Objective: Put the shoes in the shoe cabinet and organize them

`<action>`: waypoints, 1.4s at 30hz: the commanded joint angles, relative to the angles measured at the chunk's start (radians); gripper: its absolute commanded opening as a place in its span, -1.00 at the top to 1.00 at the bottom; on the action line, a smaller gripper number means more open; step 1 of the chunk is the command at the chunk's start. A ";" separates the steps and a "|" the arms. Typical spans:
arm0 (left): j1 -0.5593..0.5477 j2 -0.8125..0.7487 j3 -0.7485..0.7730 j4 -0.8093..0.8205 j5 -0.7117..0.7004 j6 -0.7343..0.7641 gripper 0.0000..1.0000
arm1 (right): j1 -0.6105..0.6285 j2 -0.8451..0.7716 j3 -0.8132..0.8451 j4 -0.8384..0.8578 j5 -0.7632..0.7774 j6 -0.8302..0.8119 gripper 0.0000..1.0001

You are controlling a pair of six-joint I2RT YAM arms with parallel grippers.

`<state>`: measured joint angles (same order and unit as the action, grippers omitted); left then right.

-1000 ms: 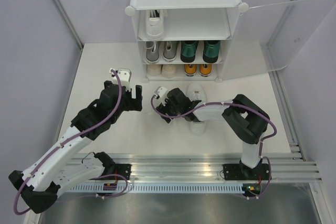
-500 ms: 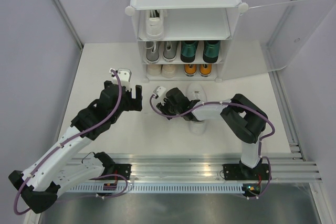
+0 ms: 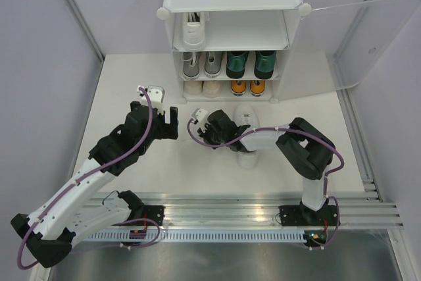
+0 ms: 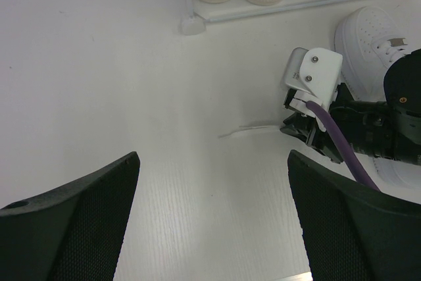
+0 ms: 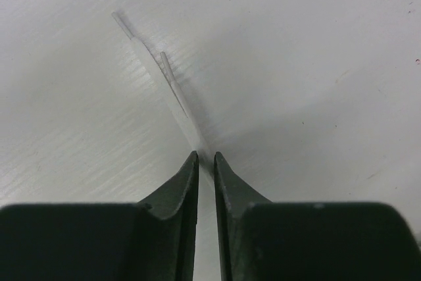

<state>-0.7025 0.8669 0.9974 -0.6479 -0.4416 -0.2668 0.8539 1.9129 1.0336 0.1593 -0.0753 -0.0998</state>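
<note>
The shoe cabinet [image 3: 230, 4] stands at the back with its frosted door [image 3: 375, 37] swung open to the right. One white sneaker [image 3: 194, 31] is on the top shelf. Grey [image 3: 200, 64] and dark green [image 3: 250, 64] pairs fill the middle shelf, cream [image 3: 202, 87] and orange [image 3: 248, 87] pairs the bottom. Another white sneaker [image 3: 247, 115] lies on the table, partly under my right arm. Its loose shoelace [image 4: 247, 128] trails left. My right gripper [image 5: 205, 156] is low on the table, shut on that shoelace [image 5: 164, 70]. My left gripper [image 4: 212, 156] hovers wide open, holding nothing.
The white tabletop [image 3: 131, 77] is bounded by grey walls on both sides. A metal rail [image 3: 230, 205] with the arm bases runs along the near edge. The open door juts out at the right of the cabinet.
My right gripper's jaws have gone from wide apart to pinched on the shoelace, and the arm has edged slightly left. The left arm has not moved.
</note>
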 commanded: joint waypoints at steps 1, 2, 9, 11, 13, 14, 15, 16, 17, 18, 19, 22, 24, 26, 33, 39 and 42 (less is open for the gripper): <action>0.001 -0.006 0.003 0.031 0.007 0.026 -0.91 | -0.006 0.021 -0.003 -0.090 -0.001 0.000 0.66; 0.001 -0.005 0.003 0.033 0.007 0.026 -0.91 | -0.006 0.018 -0.003 -0.093 -0.001 0.000 0.67; 0.001 -0.009 0.003 0.033 0.007 0.026 -0.91 | -0.013 -0.026 -0.017 -0.101 0.002 0.015 0.98; 0.000 -0.009 0.003 0.033 0.007 0.028 -0.91 | -0.021 -0.051 -0.027 -0.102 0.000 0.018 0.99; 0.000 -0.009 0.003 0.033 0.006 0.028 -0.91 | -0.027 -0.083 -0.038 -0.101 0.000 0.029 0.99; 0.000 -0.011 0.003 0.031 0.006 0.028 -0.91 | -0.030 -0.097 -0.043 -0.101 0.000 0.034 0.99; 0.000 -0.011 0.003 0.033 0.006 0.028 -0.91 | -0.033 -0.126 -0.050 -0.099 -0.001 0.044 0.98; 0.001 -0.011 0.003 0.031 0.006 0.028 -0.91 | -0.038 -0.141 -0.055 -0.099 -0.001 0.048 0.99; 0.001 -0.012 0.003 0.031 0.006 0.028 -0.91 | -0.039 -0.156 -0.059 -0.099 0.000 0.055 0.99; 0.000 -0.012 0.003 0.031 0.006 0.028 -0.91 | -0.044 -0.188 -0.064 -0.098 0.014 0.072 0.99; 0.001 -0.014 0.003 0.031 0.004 0.028 -0.91 | -0.047 -0.202 -0.066 -0.099 0.028 0.083 0.98; 0.001 -0.012 0.003 0.031 0.004 0.028 -0.91 | -0.075 -0.271 -0.069 -0.110 0.054 0.141 0.99; 0.000 -0.016 0.003 0.033 0.003 0.028 -0.91 | -0.096 -0.325 -0.073 -0.122 0.060 0.163 0.98; 0.001 -0.016 0.003 0.031 0.001 0.028 -0.91 | -0.108 -0.362 -0.073 -0.141 0.066 0.186 0.99; 0.001 -0.017 0.004 0.031 0.004 0.028 -0.91 | -0.116 -0.563 -0.049 -0.302 0.193 0.229 0.99; 0.001 -0.019 0.004 0.033 0.009 0.028 -0.91 | -0.115 -0.724 -0.055 -0.408 0.301 0.259 0.99; 0.000 -0.019 0.004 0.033 0.012 0.028 -0.91 | -0.116 -0.776 -0.058 -0.454 0.324 0.279 0.99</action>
<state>-0.7025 0.8608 0.9974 -0.6479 -0.4416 -0.2668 0.7368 1.1843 0.9611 -0.2161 0.1795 0.1398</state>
